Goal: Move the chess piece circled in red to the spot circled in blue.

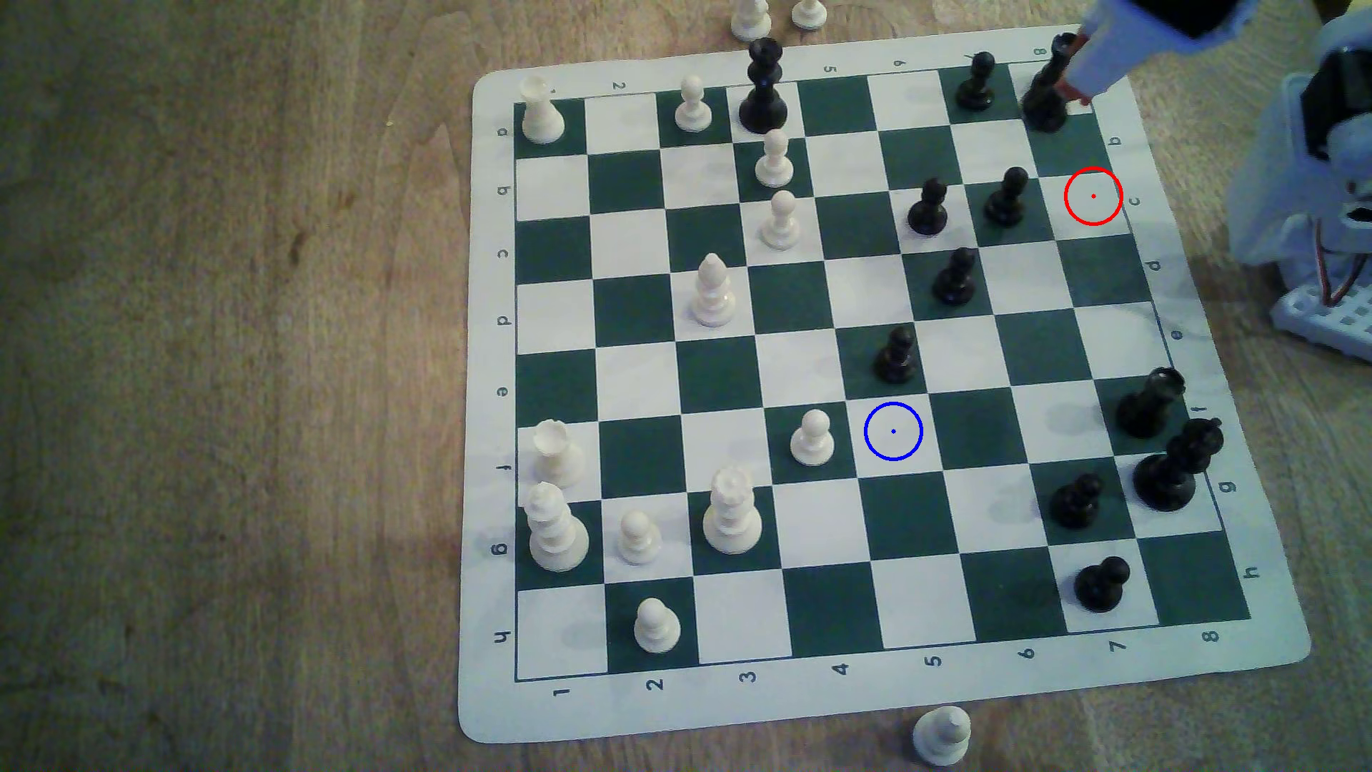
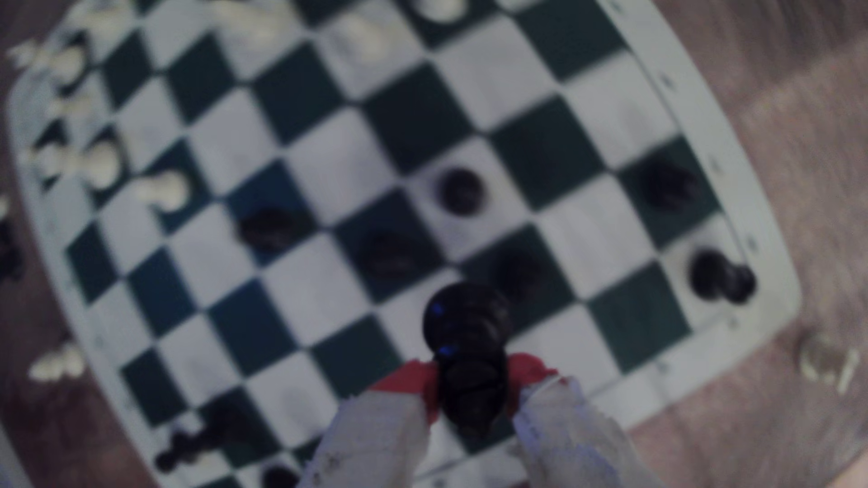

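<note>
Wrist view showed the gripper [image 2: 472,389] clamped on the black bishop [image 2: 469,347], already lifted off the red ring [image 1: 1093,196] at the board's [image 1: 846,712] one-o'clock corner. Carrying it toward seven o'clock to the blue ring [image 1: 893,431] remained.

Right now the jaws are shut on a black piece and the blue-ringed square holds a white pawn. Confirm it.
No: the exterior view shows the blue-ringed square bare, the white pawn on the next square. The jaws do grip the black piece.
</note>
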Motion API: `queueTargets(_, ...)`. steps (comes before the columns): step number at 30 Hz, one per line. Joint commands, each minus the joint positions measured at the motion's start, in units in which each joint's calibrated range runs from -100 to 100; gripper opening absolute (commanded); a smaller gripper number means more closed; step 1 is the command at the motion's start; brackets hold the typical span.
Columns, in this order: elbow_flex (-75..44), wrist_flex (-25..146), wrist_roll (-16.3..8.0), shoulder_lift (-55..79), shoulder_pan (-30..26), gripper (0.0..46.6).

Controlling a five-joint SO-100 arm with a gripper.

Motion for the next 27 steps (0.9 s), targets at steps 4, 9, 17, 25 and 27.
queueTargets(4,-5.57,-5.58,-3.61,5.49,-10.25,0.3)
queueTargets(9,-7.83,-10.25,-4.35,13.56,-13.93,0.3)
queueTargets(17,-17.62,-13.69,-5.47,28.07,-20.11,0.3)
queueTargets(25,-21.25,-16.39,-5.52,37.32,-22.53,0.3)
queueTargets(27,-21.34,-17.62,-5.52,39.79,-23.31,0.3)
